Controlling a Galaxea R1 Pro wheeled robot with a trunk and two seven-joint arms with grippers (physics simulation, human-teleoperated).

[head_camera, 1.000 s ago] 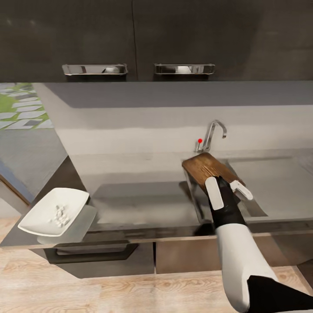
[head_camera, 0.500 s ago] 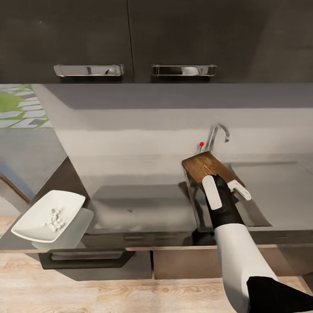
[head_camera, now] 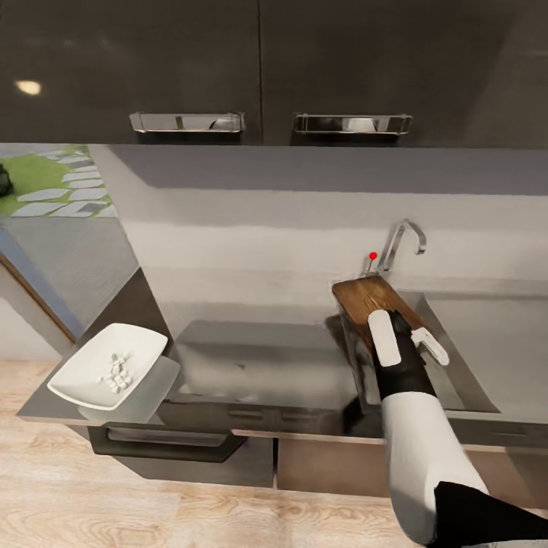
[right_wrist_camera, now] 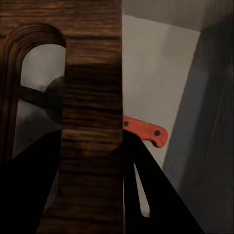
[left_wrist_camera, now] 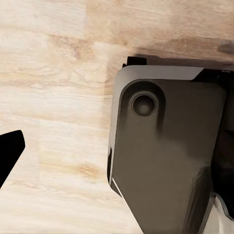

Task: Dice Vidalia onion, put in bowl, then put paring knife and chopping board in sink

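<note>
Compared with a second ago, the whole head view has slid sideways, so the cabinet handles, faucet and bowl all sit further toward the picture's right; that is the camera moving, while the right arm and its load keep the same pose over the basin. Across the scene runs the grey desk (head_camera: 251, 358) under glossy black upper cabinets (head_camera: 274, 68), with the steel sink (head_camera: 464, 380) set into it below the chrome faucet (head_camera: 402, 242) and its red knob. Over the sink's left wall hangs the chopping board (head_camera: 365, 298), dark brown and tilted, its long axis running away from the robot toward the faucet, the far end higher. The right gripper (head_camera: 402, 344) is clenched on the board's near short end by the slot handle, as the right wrist view confirms with the board (right_wrist_camera: 92, 117) pinched between its dark fingers. The white bowl (head_camera: 84, 373) of diced onion (head_camera: 118, 371) sits well apart at the desk's left end. Smallest, the paring knife (right_wrist_camera: 146, 132) lies on the sink floor directly beneath the board, its orange handle showing. The likely next move is a straight lowering and release, since the basin lies just under the board. The left gripper (left_wrist_camera: 7, 156) is open.
</note>
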